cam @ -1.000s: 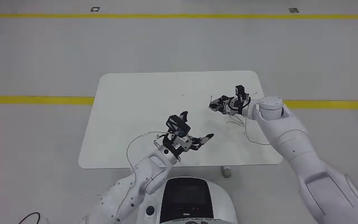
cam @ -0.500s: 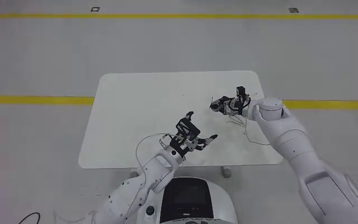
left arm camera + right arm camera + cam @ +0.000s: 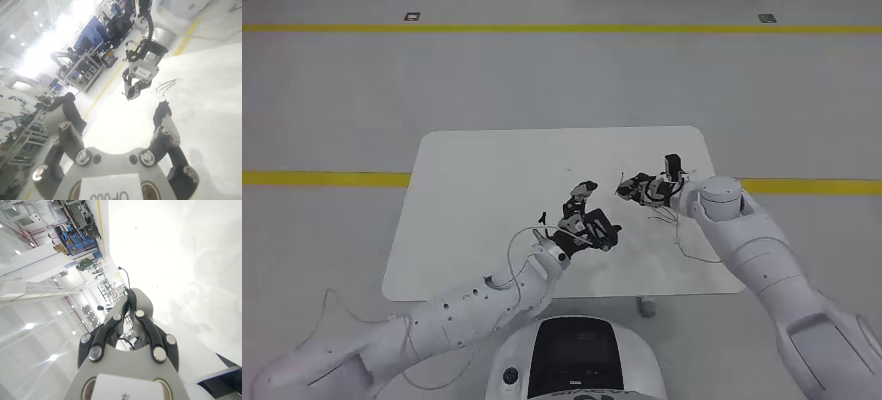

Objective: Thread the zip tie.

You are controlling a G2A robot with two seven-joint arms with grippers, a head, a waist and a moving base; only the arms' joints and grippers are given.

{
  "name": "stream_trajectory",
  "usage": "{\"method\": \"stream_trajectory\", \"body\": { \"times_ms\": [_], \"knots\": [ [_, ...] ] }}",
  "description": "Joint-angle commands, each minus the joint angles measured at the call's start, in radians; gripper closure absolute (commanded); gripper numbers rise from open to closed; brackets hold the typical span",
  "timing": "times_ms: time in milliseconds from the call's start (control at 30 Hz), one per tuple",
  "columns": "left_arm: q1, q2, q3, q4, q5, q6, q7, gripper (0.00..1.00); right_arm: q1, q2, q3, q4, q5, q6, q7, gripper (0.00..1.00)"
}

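Pinching the zip tie (image 3: 128, 281) between the pads of the right gripper (image 3: 130, 294), fingers pressed together on the strap, with one end poking out just past the fingertips and curving away. Looking like the head end there, but not telling for sure. Holding the left gripper (image 3: 116, 100) spread wide apart with nothing between its fingers, facing the right fingertips across a small gap, both hovering above the table (image 3: 472, 200). Leaving a few spare ties (image 3: 167, 85) lying on the table just beyond and beside the right fingertips, touched by neither gripper.

Judging the step as setup for the threading: one tie gripped on one side only, free end not yet caught, no loop formed.

Needing next, probably, bringing the open left fingers around the poking end and closing on it, then lining the tail up with the head slot. Calling for fine alignment on a thin, bendy strap, likely flexing away on contact.
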Motion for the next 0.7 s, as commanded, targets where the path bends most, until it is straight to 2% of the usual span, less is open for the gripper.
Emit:
{"method": "stream_trajectory", "body": {
  "times_ms": [0,133,233,333,400,433,567,667],
  "knots": [
    [0.019,-0.001,-0.004,0.000,0.000,0.000,0.006,0.00,0.000,0.000,0.000,0.000,0.000,0.000,0.000,1.00],
    [0.013,0.000,-0.003,0.008,0.000,-0.003,0.010,0.00,-0.009,-0.001,0.000,-0.009,-0.011,-0.004,-0.026,1.00],
    [-0.031,0.006,0.031,0.026,0.000,0.000,0.009,0.00,-0.023,-0.001,0.002,-0.042,-0.031,0.000,-0.049,1.00],
    [-0.107,0.016,0.088,0.045,0.000,0.000,-0.026,0.00,-0.031,0.001,0.002,-0.067,-0.055,0.000,-0.053,1.00],
    [-0.167,0.021,0.149,0.050,0.000,0.000,-0.064,0.00,-0.037,0.002,0.002,-0.087,-0.071,0.000,-0.055,1.00],
    [-0.181,0.022,0.155,0.047,0.000,0.000,-0.077,0.00,-0.040,0.003,0.003,-0.094,-0.075,0.000,-0.056,1.00],
    [-0.196,0.023,0.155,0.057,0.000,0.000,-0.107,0.00,-0.055,0.008,0.013,-0.126,-0.087,0.000,-0.059,1.00],
    [-0.198,0.020,0.155,0.061,0.000,-0.009,-0.107,0.00,-0.065,0.012,0.022,-0.154,-0.090,0.000,-0.043,1.00]
  ]
}}
